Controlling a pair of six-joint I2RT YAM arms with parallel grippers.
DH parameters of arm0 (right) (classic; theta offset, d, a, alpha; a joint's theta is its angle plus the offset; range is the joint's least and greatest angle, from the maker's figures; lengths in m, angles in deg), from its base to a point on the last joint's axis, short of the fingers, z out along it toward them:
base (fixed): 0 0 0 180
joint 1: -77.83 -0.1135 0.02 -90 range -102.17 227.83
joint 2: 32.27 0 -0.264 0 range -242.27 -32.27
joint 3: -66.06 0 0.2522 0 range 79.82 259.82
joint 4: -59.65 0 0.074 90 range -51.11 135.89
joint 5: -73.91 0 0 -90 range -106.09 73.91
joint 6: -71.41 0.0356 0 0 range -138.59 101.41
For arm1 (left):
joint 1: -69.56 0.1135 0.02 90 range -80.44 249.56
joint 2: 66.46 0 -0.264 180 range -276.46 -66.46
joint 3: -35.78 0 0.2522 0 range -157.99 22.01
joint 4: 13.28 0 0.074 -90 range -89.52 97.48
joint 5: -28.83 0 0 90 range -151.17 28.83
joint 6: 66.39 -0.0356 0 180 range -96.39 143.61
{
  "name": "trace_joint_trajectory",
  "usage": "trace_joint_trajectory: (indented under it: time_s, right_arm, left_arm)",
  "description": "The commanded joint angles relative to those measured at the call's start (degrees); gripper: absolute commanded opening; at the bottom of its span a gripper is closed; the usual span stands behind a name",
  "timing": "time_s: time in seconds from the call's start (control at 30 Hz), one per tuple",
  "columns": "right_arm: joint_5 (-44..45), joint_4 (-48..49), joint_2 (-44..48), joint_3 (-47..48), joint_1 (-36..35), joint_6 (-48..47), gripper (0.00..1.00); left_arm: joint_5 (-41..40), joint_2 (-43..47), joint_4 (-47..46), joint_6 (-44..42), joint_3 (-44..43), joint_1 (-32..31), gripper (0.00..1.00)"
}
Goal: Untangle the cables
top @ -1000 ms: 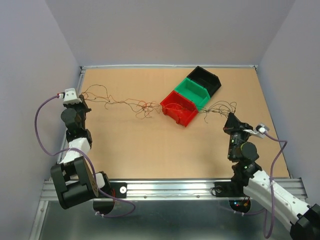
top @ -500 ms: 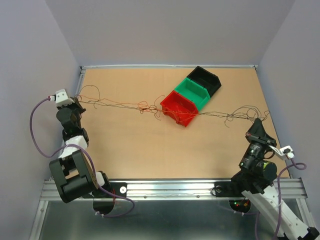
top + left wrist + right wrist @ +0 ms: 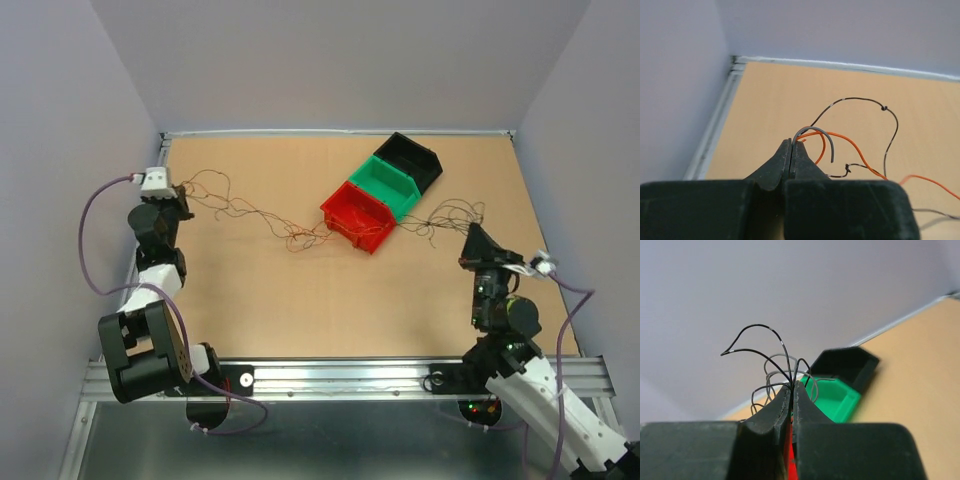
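Table: a tan board point(image 3: 300, 310) walled on three sides, the arms bolted at its near edge.
Bins: the red bin point(image 3: 358, 218), green bin point(image 3: 392, 186) and black bin point(image 3: 414, 160) stand touching in a diagonal row right of centre, the red one nearest.
Cables: thin red, orange-brown and black cables point(image 3: 245, 210) trail in one loose, curly line from the far-left edge to the right side, meeting the red bin on the way. From above I cannot tell whether they pass over it or snag on it.
Clump: the densest clump point(image 3: 298, 236) lies just left of the red bin.
Left gripper: the left gripper point(image 3: 791, 146) has its jaws pressed together on orange, grey and black cable ends, near the left wall.
Right gripper: the right gripper point(image 3: 792, 388) is likewise pinched tight on a spray of black and grey ends, with the bins beyond it.
Step in hand: probably spreading the bundle between the two arms so the strands part.
Doing it well: draw the ends apart slowly and evenly, keeping both pinches firm (wires this fine could slip out). Lift the line so it passes above the red bin and does not drag it. Watch the clump, and ease off if it tightens instead of opening.
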Motion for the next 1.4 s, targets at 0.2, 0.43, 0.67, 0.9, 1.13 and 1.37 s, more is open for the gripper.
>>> trace_joint_trajectory:
  time_s: [0.2,0.43,0.67,0.9,1.13,1.37]
  right_arm:
    - [-51.1,2.8,-29.7,20.3,0.2,-7.5,0.00]
    - [-74.9,5.0,-44.2,31.2,-0.3,-6.6,0.00]
    - [-78.2,5.6,-52.9,36.0,-3.5,-7.1,0.01]
    - [-76.0,2.8,-60.4,39.8,-8.7,-11.3,0.01]
    - [-73.4,1.3,-66.9,43.4,-10.8,-13.2,0.01]
    - [-73.0,0.8,-70.0,45.9,-12.2,-14.2,0.00]
  left_arm:
    - [6.8,8.1,6.4,-19.3,-0.9,-12.2,0.68]
    - [20.6,13.4,8.7,-21.1,0.4,-13.7,0.98]
    - [44.5,14.8,9.3,-22.3,1.8,-16.1,0.99]
    - [54.3,16.6,9.8,-22.5,2.7,-20.2,0.99]
    - [62.0,17.2,11.9,-22.7,2.4,-22.4,0.99]
    - [60.9,15.0,16.2,-23.7,0.9,-23.9,0.99]
